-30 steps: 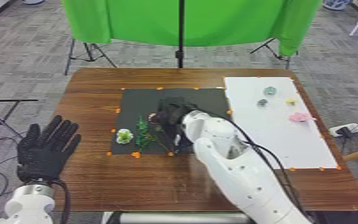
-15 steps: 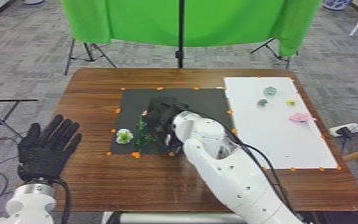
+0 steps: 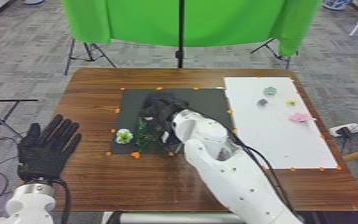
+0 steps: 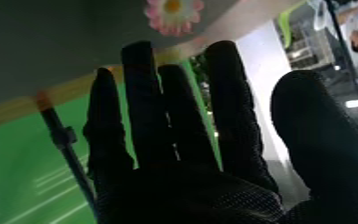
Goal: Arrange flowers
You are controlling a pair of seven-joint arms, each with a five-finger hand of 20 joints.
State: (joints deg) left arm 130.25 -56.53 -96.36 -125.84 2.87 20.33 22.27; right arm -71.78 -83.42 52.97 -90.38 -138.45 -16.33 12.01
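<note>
Your right hand (image 3: 162, 107), left of the frame's centre, has its fingers straight and open, as does your left hand (image 3: 47, 150) at lower left. The white flower (image 3: 124, 136) sits centre-left, and a pink-and-white flower (image 4: 171, 15) lies beyond your right fingertips; both look light with crushable petals, so pinch them gently by the sides.

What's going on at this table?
It looks like flower arranging, done by a robot. Its right hand is over the black mat, fingers extended, with a pink-and-white flower near its fingertips in the wrist view. A white flower and a green sprig lie on the mat's left part. A pink flower sits on the white sheet to the right. The left hand is open, left of the mat.
</note>
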